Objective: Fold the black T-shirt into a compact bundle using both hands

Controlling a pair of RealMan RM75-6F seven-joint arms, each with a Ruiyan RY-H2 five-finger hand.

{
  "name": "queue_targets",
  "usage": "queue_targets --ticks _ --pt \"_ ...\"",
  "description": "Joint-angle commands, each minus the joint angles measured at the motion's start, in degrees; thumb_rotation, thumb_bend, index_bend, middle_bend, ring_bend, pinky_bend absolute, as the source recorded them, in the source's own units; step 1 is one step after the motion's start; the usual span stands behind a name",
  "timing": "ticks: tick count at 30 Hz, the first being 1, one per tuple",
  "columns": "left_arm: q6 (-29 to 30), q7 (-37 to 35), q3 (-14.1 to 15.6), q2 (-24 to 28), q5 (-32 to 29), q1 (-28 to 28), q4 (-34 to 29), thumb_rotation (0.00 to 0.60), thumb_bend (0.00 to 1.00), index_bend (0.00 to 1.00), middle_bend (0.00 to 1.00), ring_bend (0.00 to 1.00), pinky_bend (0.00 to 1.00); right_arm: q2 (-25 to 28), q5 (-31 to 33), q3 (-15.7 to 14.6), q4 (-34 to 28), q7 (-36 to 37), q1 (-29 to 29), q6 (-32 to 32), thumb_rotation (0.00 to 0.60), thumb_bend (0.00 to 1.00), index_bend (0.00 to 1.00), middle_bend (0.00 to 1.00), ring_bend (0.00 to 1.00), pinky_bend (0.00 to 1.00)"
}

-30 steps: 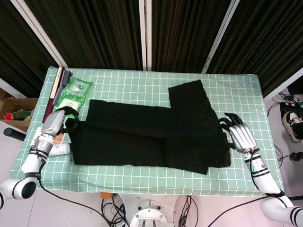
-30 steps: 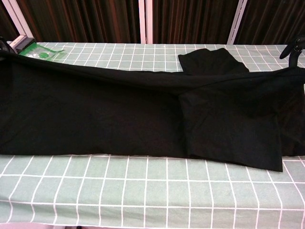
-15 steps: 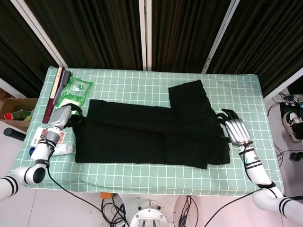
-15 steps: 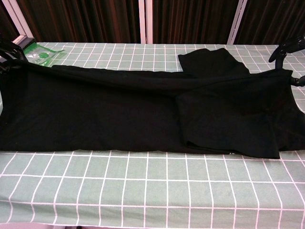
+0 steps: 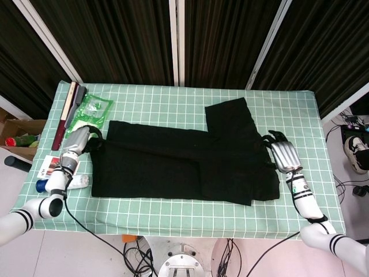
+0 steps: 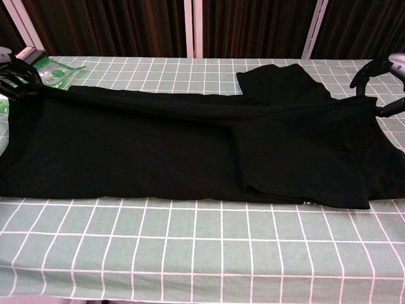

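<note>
Black T-shirt [image 5: 179,164] lies on the green checked table [image 5: 190,216], folded into a long band, long axis running left-right across the table, near edge roughly parallel to the front edge. One sleeve or flap [image 5: 230,118] sticks out toward the far side, right of centre, angled back. Left hand [image 5: 78,140] at the shirt's left end, fingers curled onto the upper fold edge, gripping cloth. Right hand [image 5: 281,153] at the shirt's right end, fingers bent down into the cloth edge, holding it. Left of the shirt near the left arm: small cards and a tube [image 5: 75,183]. Farther back left: green packet [image 5: 91,112], then dark long box [image 5: 66,112] at the table's left edge.
</note>
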Motion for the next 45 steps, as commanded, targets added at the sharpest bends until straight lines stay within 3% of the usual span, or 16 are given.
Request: queue_targets --ticks 1,19,31,37,41,45 --pt "-0.6 0.4 -0.3 -1.0 -0.7 -0.6 1.4 0.600 0.51 0.69 0.32 0.17 0.16 -1.0 0.6 0.0 1.3 0.0 0.3 -0.7 0.600 0.58 0.82 0.32 0.11 0.17" --pt "-1.6 4.7 -2.2 -2.4 -2.4 -4.5 3.4 0.600 0.51 0.69 0.32 0.17 0.16 -1.8 2.1 0.1 4.0 1.4 -0.3 -0.4 0.600 0.58 0.82 0.32 0.11 0.17" --pt "-7.2 9.5 -2.6 -10.3 -7.9 -9.8 16.0 0.600 0.50 0.69 0.31 0.17 0.16 -2.5 3.1 0.5 4.8 0.6 -0.1 -1.1 0.600 0.58 0.82 0.32 0.11 0.17" --pt "-8.5 10.8 -2.8 -15.3 -9.5 -11.3 23.8 0.600 0.48 0.61 0.28 0.16 0.16 -2.8 3.6 0.7 5.0 -0.3 0.0 -1.5 0.600 0.58 0.82 0.32 0.11 0.16" --pt "-6.8 11.4 -3.3 -17.2 -9.4 -11.3 26.4 0.600 0.28 0.30 0.15 0.10 0.16 -3.1 4.1 0.8 5.3 -0.9 0.1 -1.8 0.600 0.58 0.82 0.32 0.11 0.16" --pt "-1.3 9.4 -4.3 -14.3 -7.0 -9.2 21.9 0.600 0.22 0.20 0.09 0.08 0.16 -3.4 4.1 1.1 5.6 -1.9 0.6 -2.0 0.600 0.58 0.80 0.32 0.11 0.15"
